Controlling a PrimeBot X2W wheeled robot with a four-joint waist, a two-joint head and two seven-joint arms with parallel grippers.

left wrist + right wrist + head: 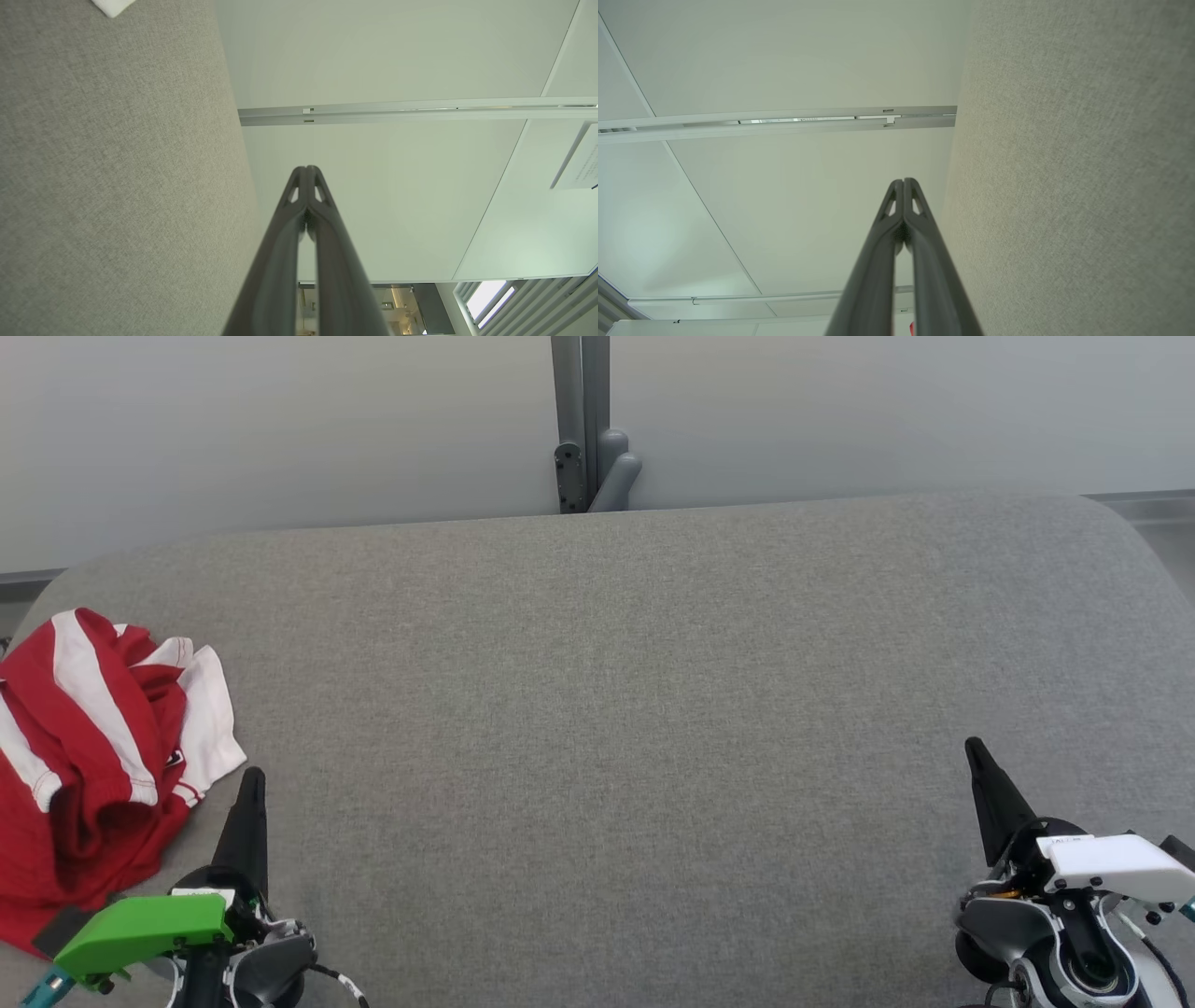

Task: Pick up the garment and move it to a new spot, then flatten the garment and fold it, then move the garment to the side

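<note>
The garment is red with white stripes and lies crumpled at the left edge of the grey fabric table. A white corner of the garment peeks in at the top of the left wrist view. My left gripper is shut and empty, its tip just right of the garment's lower edge, apart from it. In the left wrist view the left gripper has its tips pressed together. My right gripper is shut and empty over the table's right side, far from the garment. The right gripper also shows closed tips in its own wrist view.
A grey post with a bracket stands behind the table's far edge against a pale wall. The table's rounded corners fall away at the far left and far right. Bare grey surface spans the middle and right.
</note>
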